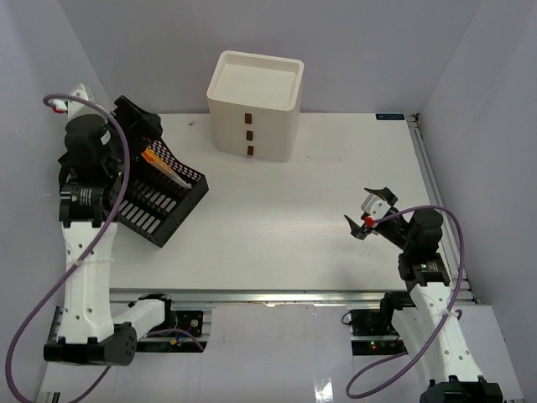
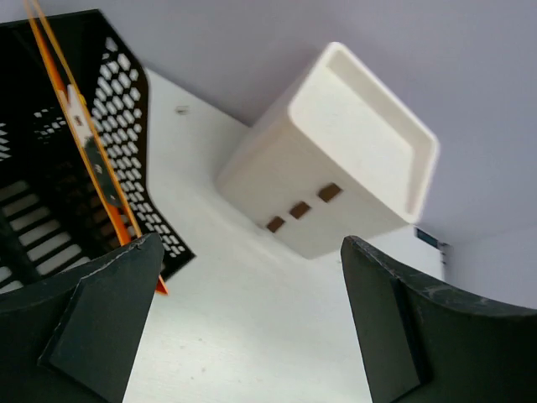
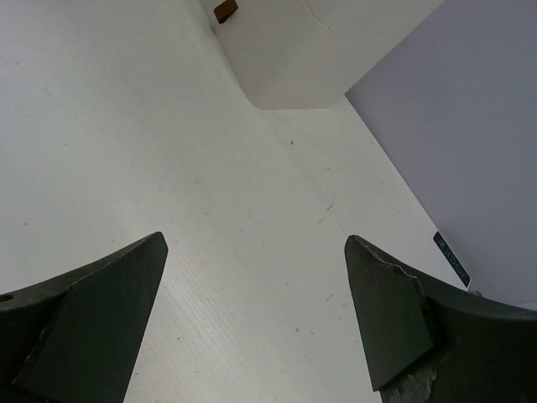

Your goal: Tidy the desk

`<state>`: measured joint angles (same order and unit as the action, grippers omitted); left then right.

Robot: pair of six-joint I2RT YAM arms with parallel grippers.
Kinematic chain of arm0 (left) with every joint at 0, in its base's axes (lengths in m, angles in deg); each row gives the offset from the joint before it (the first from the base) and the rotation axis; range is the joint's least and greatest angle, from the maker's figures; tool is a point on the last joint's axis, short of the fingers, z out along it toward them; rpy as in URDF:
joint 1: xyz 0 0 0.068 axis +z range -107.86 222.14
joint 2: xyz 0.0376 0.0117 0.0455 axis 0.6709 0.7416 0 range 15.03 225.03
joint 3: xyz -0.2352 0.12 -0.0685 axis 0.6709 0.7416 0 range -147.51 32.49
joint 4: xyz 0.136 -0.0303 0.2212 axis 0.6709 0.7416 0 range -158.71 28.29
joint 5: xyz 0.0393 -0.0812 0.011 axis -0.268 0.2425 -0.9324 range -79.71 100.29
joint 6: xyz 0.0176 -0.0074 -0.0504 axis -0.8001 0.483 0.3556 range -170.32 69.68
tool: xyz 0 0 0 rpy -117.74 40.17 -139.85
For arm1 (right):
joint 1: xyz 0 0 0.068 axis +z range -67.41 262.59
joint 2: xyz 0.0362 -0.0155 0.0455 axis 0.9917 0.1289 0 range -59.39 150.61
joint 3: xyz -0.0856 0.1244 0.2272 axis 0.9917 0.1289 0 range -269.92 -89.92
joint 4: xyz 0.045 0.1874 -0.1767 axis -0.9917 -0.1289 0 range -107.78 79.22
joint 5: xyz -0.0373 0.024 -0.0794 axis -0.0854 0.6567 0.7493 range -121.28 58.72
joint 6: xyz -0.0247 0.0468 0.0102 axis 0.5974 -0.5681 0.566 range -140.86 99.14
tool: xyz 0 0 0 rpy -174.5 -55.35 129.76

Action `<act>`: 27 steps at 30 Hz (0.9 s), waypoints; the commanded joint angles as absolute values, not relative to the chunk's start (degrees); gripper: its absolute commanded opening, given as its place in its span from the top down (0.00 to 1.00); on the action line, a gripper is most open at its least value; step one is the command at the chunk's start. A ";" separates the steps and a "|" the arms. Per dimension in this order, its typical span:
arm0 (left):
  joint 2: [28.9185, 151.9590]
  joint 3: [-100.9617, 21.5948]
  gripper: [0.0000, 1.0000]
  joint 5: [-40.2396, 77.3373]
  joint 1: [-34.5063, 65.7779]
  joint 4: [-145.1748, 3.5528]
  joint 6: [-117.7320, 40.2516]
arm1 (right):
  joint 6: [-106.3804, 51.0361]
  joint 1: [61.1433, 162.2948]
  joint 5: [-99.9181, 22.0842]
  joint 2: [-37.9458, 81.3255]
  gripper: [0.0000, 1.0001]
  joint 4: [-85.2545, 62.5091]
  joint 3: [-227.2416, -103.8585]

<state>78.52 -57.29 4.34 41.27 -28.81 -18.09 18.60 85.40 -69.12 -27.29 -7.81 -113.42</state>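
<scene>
The desk (image 1: 285, 210) is a white tabletop with a metal rail along its front edge. My left gripper (image 1: 143, 117) hovers open above the back end of the black mesh file rack (image 1: 159, 201), with nothing between its fingers. A thin orange folder (image 2: 92, 159) stands inside the rack (image 2: 126, 109), just right of the left gripper (image 2: 252, 243). My right gripper (image 1: 369, 214) hangs open over bare desk at the right. In the right wrist view only the desk surface (image 3: 210, 168) shows between the spread jaws of the right gripper (image 3: 256, 239).
A white three-drawer box (image 1: 254, 105) with brown handles stands at the back middle, also seen as the drawer box (image 2: 336, 168) and the box corner (image 3: 285, 59). White walls close in the back and both sides. The rack sits tilted at the left.
</scene>
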 commanded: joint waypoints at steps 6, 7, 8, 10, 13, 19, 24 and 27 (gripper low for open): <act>66.64 -33.03 0.02 43.05 38.86 -52.67 -13.92 | 4.86 80.38 -66.48 -24.67 0.10 -7.09 -116.29; 67.03 -30.10 0.02 46.76 38.08 -55.28 -14.49 | 2.40 79.99 -64.35 -24.51 0.10 -7.09 -116.60; 67.06 -28.10 0.02 48.61 37.45 -56.94 -15.02 | -1.22 79.80 -62.57 -24.26 0.10 -7.09 -116.71; 67.24 -24.27 0.02 50.63 34.49 -59.35 -17.43 | -2.75 79.57 -60.61 -23.51 0.10 -8.23 -117.47; 67.56 -19.72 0.02 49.68 28.76 -60.27 -25.43 | -2.39 79.05 -61.36 -20.73 0.10 -11.52 -119.23; 64.73 -9.74 0.02 41.53 21.98 -60.23 -38.43 | -8.46 78.47 -56.37 -15.97 0.10 -14.61 -121.41; 56.79 -0.68 0.02 36.51 21.86 -61.66 -43.97 | -13.41 77.23 -50.71 -15.87 0.10 -13.44 -119.89; 51.40 3.14 0.02 36.50 21.74 -64.76 -43.76 | -15.91 75.21 -48.86 -16.51 0.10 -12.63 -118.91</act>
